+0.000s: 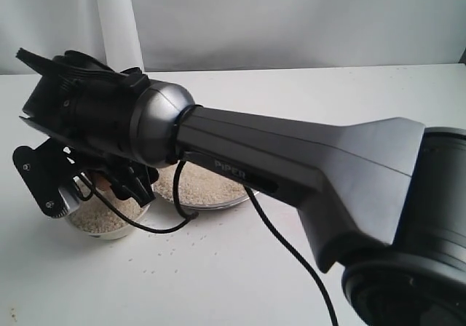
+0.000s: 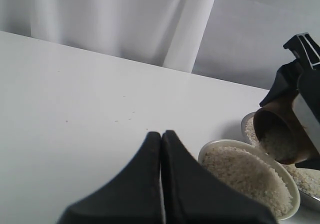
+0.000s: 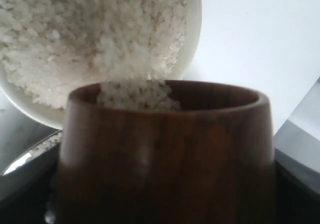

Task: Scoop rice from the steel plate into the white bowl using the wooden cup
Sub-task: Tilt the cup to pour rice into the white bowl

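Here the white bench [image 1: 233, 282] takes up most of the scene, and its far edge runs along a pale curtain [image 2: 115, 19]. The grey right arm [image 1: 291, 151] reaches from the near right corner across to the left half of the bench. Under it lies the steel plate [image 1: 222, 205], about midway between the far edge and the near edge, with a flat layer of rice [image 1: 207, 188] in it. The white bowl [image 2: 226, 142] stands just beside the plate, on the side nearer to the left edge, and it is heaped full with grains. The wooden cup [image 2: 267, 120] hangs over the bowl, tilted, with its mouth turned down toward the heap and rice showing inside. The right gripper [image 3: 165, 194] pinches this cup between its dark fingers. In the right wrist view a blurred band of grains joins the cup's rim to the heap. The left gripper [image 2: 161, 136] hovers over bare bench beside the bowl, its two fingers pressed together with nothing between them. A few loose grains [image 1: 167, 260] lie scattered on the bench toward the near edge.
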Motion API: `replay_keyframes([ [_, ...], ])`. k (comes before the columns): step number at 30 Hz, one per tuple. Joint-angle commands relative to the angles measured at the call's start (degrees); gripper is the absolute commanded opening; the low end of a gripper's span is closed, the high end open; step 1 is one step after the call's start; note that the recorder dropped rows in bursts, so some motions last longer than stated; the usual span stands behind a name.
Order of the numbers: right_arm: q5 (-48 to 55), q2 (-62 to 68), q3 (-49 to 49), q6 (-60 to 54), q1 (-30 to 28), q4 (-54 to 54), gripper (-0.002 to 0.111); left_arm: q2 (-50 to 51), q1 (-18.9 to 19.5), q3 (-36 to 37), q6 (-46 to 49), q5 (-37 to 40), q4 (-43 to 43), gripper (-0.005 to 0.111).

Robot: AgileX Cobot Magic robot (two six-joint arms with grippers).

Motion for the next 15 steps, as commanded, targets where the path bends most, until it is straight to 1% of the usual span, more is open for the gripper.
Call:
replay_keyframes([
  [1, -1.8, -0.6, 0.1, 0.4, 0.1, -0.7, 0.000, -0.1, -0.3, -0.2, -0.2, -0.5, -0.1, 0.000],
  [6, -4.3, -0.6, 0.1, 0.5, 0.1, -2.5, 0.000, -0.1, -0.3, -0.2, -0.2, -0.5, -0.1, 0.000],
  [9, -4.3, -0.6, 0.1, 1.9, -0.1, -6.0, 0.000, -0.1, -0.3, -0.2, -0.2, -0.5, -0.1, 0.000],
  [10, -3.4, -0.6, 0.1, 1.9, -0.1, -7.3, 0.000, -0.1, -0.3, -0.2, -0.2, -0.5, -0.1, 0.000],
  [15, 2.1, -0.6, 0.1, 1.7, -0.1, -7.1, 0.000, -0.1, -0.3, -0.2, -0.2, -0.5, -0.1, 0.000],
])
